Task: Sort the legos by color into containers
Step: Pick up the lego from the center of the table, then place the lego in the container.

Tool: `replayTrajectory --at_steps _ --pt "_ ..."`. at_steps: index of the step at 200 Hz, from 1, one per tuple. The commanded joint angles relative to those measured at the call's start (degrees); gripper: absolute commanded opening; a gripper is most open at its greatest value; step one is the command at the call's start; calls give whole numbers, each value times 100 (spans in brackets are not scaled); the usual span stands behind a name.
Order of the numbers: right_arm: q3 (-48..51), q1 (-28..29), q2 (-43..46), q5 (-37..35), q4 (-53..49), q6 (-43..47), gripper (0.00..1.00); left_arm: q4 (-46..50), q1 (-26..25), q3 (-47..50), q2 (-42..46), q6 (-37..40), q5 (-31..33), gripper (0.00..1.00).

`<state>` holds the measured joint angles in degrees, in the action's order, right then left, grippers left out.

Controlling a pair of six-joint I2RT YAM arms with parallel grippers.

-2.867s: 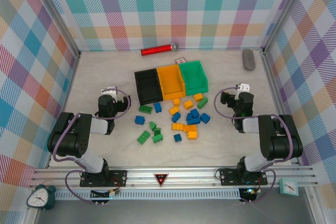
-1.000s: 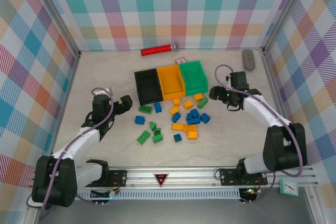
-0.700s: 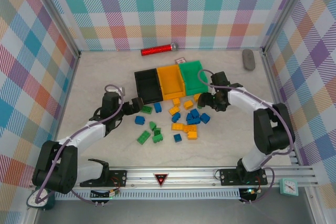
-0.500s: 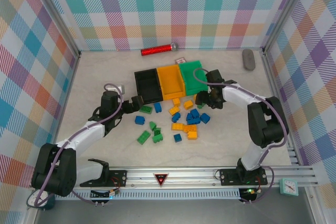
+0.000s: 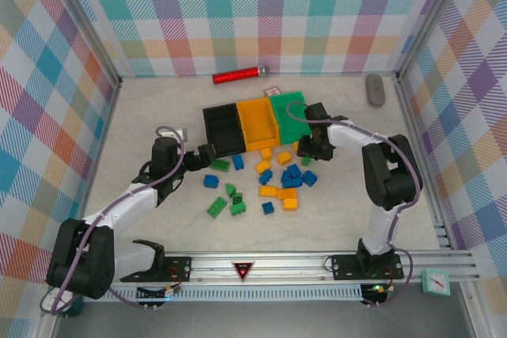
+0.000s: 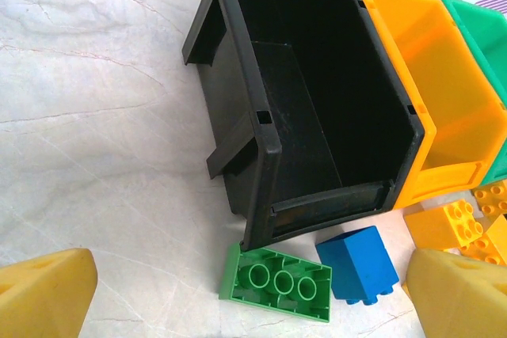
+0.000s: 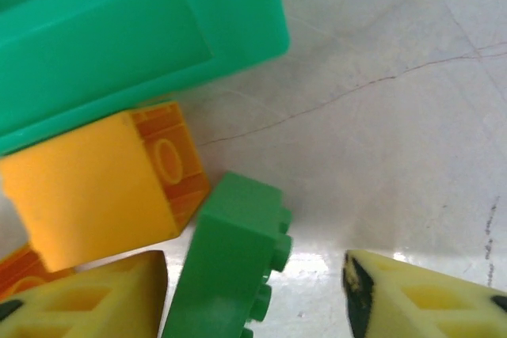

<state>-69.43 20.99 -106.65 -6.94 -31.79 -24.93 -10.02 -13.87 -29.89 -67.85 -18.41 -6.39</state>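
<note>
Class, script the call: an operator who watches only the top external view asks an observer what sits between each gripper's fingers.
Operator: What is the right gripper on?
Observer: The right gripper straddles a green brick whose studs point sideways, with a gap left at that finger.
Operator: And the left?
Observer: The left gripper hovers wide open above a second green brick showing its hollow underside, by the black bin.

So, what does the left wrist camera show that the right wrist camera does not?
Left wrist, not right wrist: the black bin, the orange bin, a blue brick and an upturned green brick in front of the black bin. Right wrist, not left wrist: a green brick standing between the fingers of the right tool. Both: the green bin, orange bricks and the marbled table.
</note>
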Motion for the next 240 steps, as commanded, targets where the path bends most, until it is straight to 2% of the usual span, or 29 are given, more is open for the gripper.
replayTrajectory --at_steps 1,51,84,109,183,212,240 --pt "44 37 -43 -113 -137 6 47 59 -46 -76 43 89 -15 100" --pt "224 28 294 -160 -133 131 18 101 -46 -42 151 105 134 100" --pt "283 28 664 -184 -164 252 11 184 -46 -71 160 110 261 100" --pt "105 36 794 79 -333 480 8 119 -47 -43 151 39 218 100" --pt "-125 47 1249 550 -498 621 9 255 -48 -58 235 50 439 100" --pt "-723 45 998 511 -689 862 9 242 -46 -44 274 49 422 100" --pt "-1591 45 506 114 -939 1077 11 276 -46 -67 255 48 486 100"
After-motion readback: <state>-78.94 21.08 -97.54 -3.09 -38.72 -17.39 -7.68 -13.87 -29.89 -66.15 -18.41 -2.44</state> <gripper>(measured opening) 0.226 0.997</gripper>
